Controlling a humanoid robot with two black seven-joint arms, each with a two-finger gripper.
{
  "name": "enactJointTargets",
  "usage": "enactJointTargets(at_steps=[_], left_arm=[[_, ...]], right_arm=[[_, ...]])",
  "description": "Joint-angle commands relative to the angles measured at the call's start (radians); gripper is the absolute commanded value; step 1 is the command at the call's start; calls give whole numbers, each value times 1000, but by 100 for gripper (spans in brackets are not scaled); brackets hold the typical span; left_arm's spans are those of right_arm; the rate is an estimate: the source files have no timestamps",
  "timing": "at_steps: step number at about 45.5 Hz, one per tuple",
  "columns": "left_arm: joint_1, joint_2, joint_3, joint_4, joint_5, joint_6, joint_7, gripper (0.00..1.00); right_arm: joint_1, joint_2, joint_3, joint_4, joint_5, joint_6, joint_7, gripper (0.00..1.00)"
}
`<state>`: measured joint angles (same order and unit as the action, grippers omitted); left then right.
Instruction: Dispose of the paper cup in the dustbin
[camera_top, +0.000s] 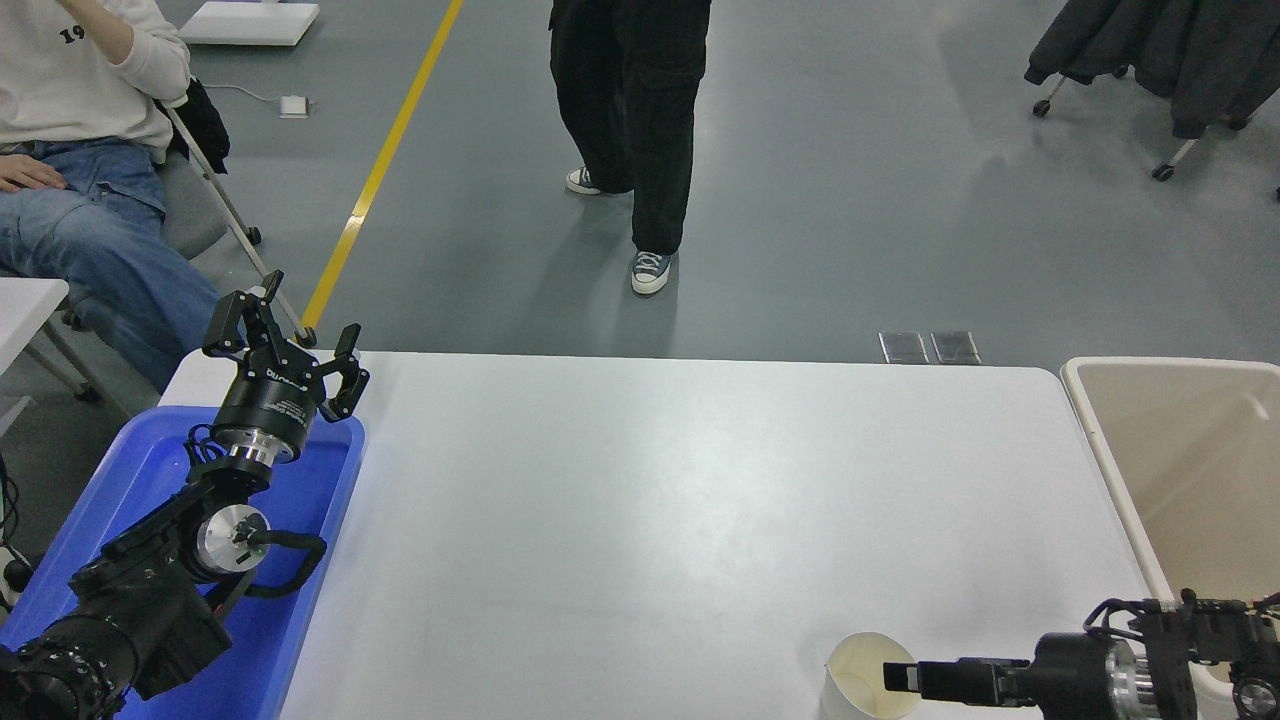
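The paper cup (858, 672) stands upright at the table's near edge, right of centre, white with a cream inside; its base is cut off by the picture's bottom. My right gripper (900, 679) comes in low from the bottom right, points left, and its tip overlaps the cup's right rim; it is seen edge-on. The dustbin (1100, 440), beige with a thick pale rim, stands just off the table's right end. My left arm is parked at the lower left, its gripper (283, 335) open above the blue tray.
A blue plastic tray (110, 470) sits at the table's left end under my left arm. One person stands beyond the far edge (640, 130); another sits at the upper left (70, 190). Chairs with dark coats stand at the upper right.
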<state>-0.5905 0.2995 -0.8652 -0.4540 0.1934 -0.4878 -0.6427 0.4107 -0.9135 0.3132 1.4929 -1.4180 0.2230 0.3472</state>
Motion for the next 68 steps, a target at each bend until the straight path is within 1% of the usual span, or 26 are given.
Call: enactJointTargets(at_steps=[1,9,18,22,29,32,41,44,47,51,54,64,68], left_arm=[[0,0,0,0,0,0,0,100],[0,0,0,0,0,0,0,100],[1,0,0,0,0,0,0,100],[0,0,0,0,0,0,0,100],[0,1,0,0,0,0,0,100],[0,0,0,0,0,0,0,100],[0,0,0,0,0,0,0,100],[0,0,0,0,0,0,0,100],[0,0,0,0,0,0,0,100],[0,0,0,0,0,0,0,100],[0,0,0,0,0,0,0,100],[0,0,0,0,0,0,0,100],[0,0,0,0,0,0,0,100]], right_arm=[[-16,42,7,-34,-4,-20,15,100],[-16,56,7,-51,-4,-25,15,100],[-21,81,3,-74,-6,-42,33,96],[-21,84,3,-77,-6,-42,35,91],[-21,84,-3,-79,-6,-51,36,86],[-21,84,-8,-79,-7,-57,39,79],[-23,90,-14,-103,-19,-73,39,79],[-21,90,-14,-109,-33,-77,39,76],[-21,91,-14,-115,-33,-77,39,76],[-23,91,-14,-117,-33,-77,39,72],[-23,91,-14,-118,-33,-79,39,71],[-24,93,-19,-131,-35,-96,38,71],[-24,93,-22,-132,-35,-96,38,65]])
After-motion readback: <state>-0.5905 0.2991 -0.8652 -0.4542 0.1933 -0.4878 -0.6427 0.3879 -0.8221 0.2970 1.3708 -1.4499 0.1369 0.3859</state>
